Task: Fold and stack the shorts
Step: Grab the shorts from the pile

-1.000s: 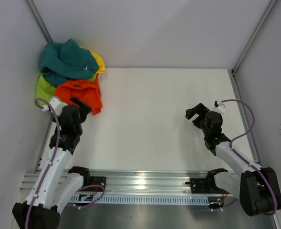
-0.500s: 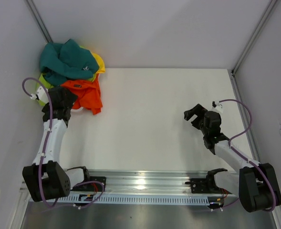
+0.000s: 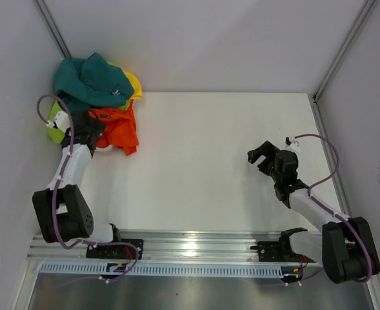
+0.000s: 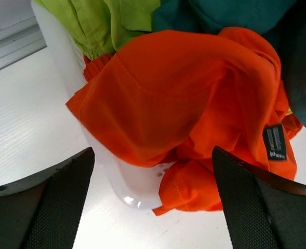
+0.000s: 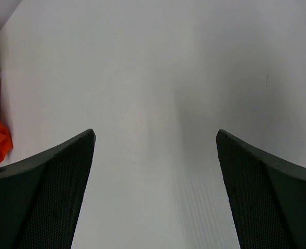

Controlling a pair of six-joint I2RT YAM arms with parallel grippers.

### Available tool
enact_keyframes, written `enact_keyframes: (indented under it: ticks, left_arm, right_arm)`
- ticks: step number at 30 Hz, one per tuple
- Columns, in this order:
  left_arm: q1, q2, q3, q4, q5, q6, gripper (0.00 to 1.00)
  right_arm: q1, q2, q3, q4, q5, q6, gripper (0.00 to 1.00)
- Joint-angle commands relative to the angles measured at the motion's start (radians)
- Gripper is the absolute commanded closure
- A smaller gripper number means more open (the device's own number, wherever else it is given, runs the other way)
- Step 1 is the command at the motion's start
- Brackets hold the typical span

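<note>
You are hovering the left gripper (image 4: 151, 153), jaws spread wide and gripping nothing, right at the orange shorts (image 4: 194, 93), which are spilling over the rim of a white basket (image 4: 64, 67) in the far-left corner. Teal shorts (image 3: 90, 81) are topping the heap, with lime shorts (image 4: 106, 21) and yellow shorts (image 3: 134, 84) peeking out beneath. Your right gripper (image 5: 155, 140) is hanging over the white table (image 3: 202, 148) with its jaws wide apart, holding nothing.

We see the shorts (image 3: 98, 93) heaped unfolded in the far left corner of the table (image 3: 228, 161). The teal pair (image 3: 90, 81) crowns the heap, with a yellow pair (image 3: 135, 85) peeking out at its right and a lime pair (image 3: 54, 132) low at left. The orange pair (image 3: 117, 128) spills forward, crumpled (a small black label (image 4: 274, 141) shows), draped over a white basket's rim (image 4: 134, 189).
</note>
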Motion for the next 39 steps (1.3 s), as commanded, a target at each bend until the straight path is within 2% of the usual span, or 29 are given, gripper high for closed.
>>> enact_keyframes:
  ticks: [1, 3, 8, 9, 11, 12, 13, 14, 16, 21, 25, 28, 31, 33, 36, 38, 39]
  left_arm:
    - [0.016, 0.067, 0.067, 0.021, 0.000, -0.026, 0.07]
    - [0.020, 0.101, 0.080, 0.036, 0.019, -0.032, 0.15]
    - [0.020, 0.111, 0.057, 0.095, 0.025, -0.043, 0.27]
    - [0.019, 0.116, 0.059, 0.098, 0.023, -0.044, 0.37]
    - [0.020, 0.125, 0.067, 0.092, 0.019, -0.044, 0.50]
    - [0.024, 0.130, 0.071, 0.086, 0.019, -0.053, 0.75]
    - [0.022, 0.124, 0.070, 0.070, 0.014, -0.066, 0.91]
    - [0.022, 0.116, 0.068, 0.067, 0.011, -0.078, 1.00]
    - [0.013, 0.064, 0.042, 0.104, 0.035, -0.075, 1.00]
    - [-0.012, -0.097, 0.073, 0.079, 0.014, -0.072, 1.00]
    - [-0.013, -0.172, 0.114, 0.122, 0.109, -0.077, 1.00]
    - [-0.042, -0.177, 0.262, 0.101, 0.178, -0.058, 1.00]
    - [-0.183, -0.160, 0.420, 0.060, 0.122, 0.017, 1.00]
    - [-0.245, -0.151, 0.508, 0.070, 0.141, 0.054, 1.00]
    - [-0.335, -0.145, 0.572, 0.084, 0.183, 0.086, 1.00]
    - [-0.403, -0.158, 0.570, 0.119, 0.210, 0.095, 1.00]
    - [-0.423, -0.165, 0.511, 0.194, 0.223, 0.092, 0.99]
  right_arm:
    - [-0.001, 0.022, 0.028, 0.045, -0.016, 0.013, 0.00]
    - [-0.002, 0.030, 0.031, 0.045, -0.017, 0.016, 0.01]
    - [-0.002, 0.035, 0.037, 0.044, -0.020, 0.016, 0.01]
    - [-0.002, 0.036, 0.040, 0.042, -0.023, 0.018, 0.01]
    - [-0.002, 0.041, 0.045, 0.039, -0.027, 0.016, 0.00]
    - [-0.002, 0.041, 0.045, 0.037, -0.027, 0.016, 0.00]
    - [-0.002, 0.039, 0.043, 0.037, -0.027, 0.016, 0.01]
    - [-0.002, 0.041, 0.043, 0.037, -0.025, 0.016, 0.01]
    - [-0.002, 0.041, 0.045, 0.037, -0.027, 0.016, 0.00]
    - [-0.002, 0.039, 0.045, 0.039, -0.027, 0.013, 0.01]
    - [-0.001, 0.053, 0.049, 0.042, -0.033, 0.013, 0.01]
    - [-0.002, 0.067, 0.055, 0.042, -0.040, 0.012, 0.01]
    - [-0.002, 0.079, 0.058, 0.051, -0.048, 0.006, 0.01]
    - [-0.002, 0.085, 0.061, 0.053, -0.048, 0.004, 0.01]
    - [-0.002, 0.084, 0.065, 0.050, -0.050, -0.003, 0.02]
    - [-0.002, 0.079, 0.065, 0.050, -0.048, -0.010, 0.02]
    - [-0.002, 0.076, 0.065, 0.050, -0.048, -0.010, 0.02]
